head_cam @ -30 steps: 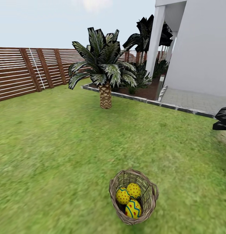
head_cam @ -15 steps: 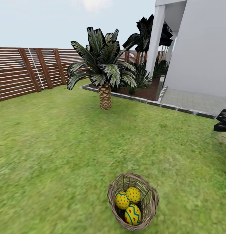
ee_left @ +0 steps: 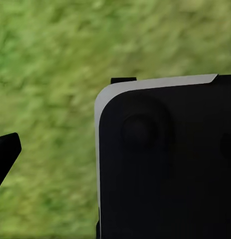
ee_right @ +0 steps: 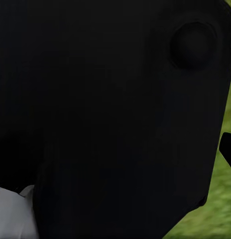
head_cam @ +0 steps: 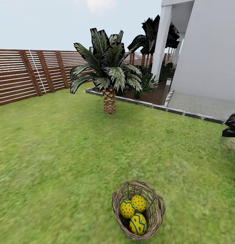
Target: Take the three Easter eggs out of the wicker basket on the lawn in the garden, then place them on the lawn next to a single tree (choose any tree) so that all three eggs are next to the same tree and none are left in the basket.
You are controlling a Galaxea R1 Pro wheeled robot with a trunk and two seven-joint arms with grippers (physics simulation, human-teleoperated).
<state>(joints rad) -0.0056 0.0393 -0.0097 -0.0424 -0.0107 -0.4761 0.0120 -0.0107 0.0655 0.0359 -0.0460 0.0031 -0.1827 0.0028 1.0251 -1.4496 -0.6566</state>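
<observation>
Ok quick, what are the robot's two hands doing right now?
Left gripper: open and empty.
Right gripper: cannot be told.
The three Easter eggs lie in the wicker basket.

A broad, slightly patchy green lawn (head_cam: 63,152) is spread up to a brown slatted wooden fence (head_cam: 26,74) and a grey stone kerb (head_cam: 171,109). A small round brown wicker basket (head_cam: 154,217) is set on the grass. A short palm with a scaly trunk (head_cam: 109,100) is rooted farther off, well apart.

Low in the frame we see the wicker basket (head_cam: 138,209) tilted on the lawn (head_cam: 56,152), holding three yellow Easter eggs (head_cam: 133,212) clustered together.
</observation>
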